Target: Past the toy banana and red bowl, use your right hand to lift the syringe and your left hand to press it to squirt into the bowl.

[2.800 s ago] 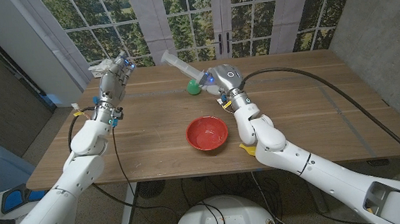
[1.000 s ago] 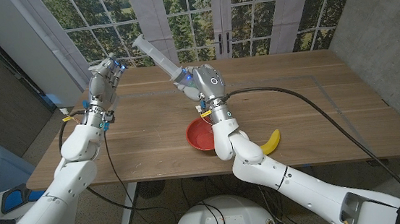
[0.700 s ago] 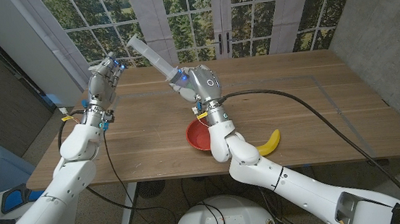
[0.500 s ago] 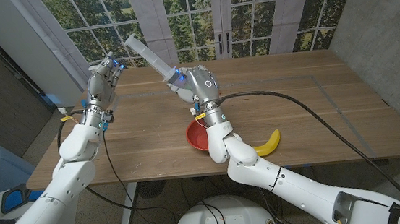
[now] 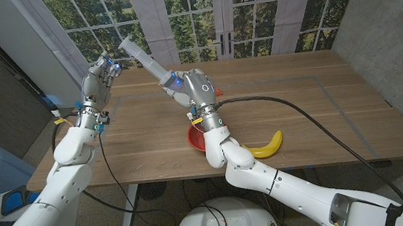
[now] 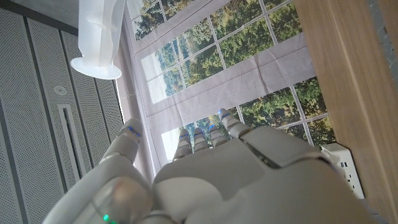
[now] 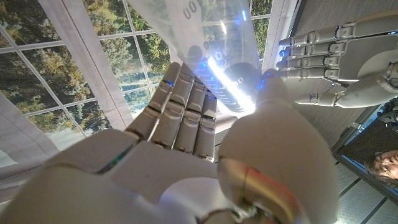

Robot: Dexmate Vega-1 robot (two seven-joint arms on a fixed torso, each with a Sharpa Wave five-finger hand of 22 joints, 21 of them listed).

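Now right hand point(image 5: 196, 88) grips syringe point(image 5: 145, 59) at centre frame, plunger toward upper left; left hand point(image 5: 99, 74), empty, fingers apart, should meet plunger squarely; tip belongs over red bowl point(image 5: 196, 137).

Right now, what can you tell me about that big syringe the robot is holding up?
The syringe is a big tube of clear, see-through plastic with printed number marks on its side. The right hand grips its lower part and holds it up in the air above the table, tilted, with the top end slanting toward the left hand. That top end has a flat round white flange. The left hand is close to it but not touching. The tip is hidden in the right hand, so I can't describe it.
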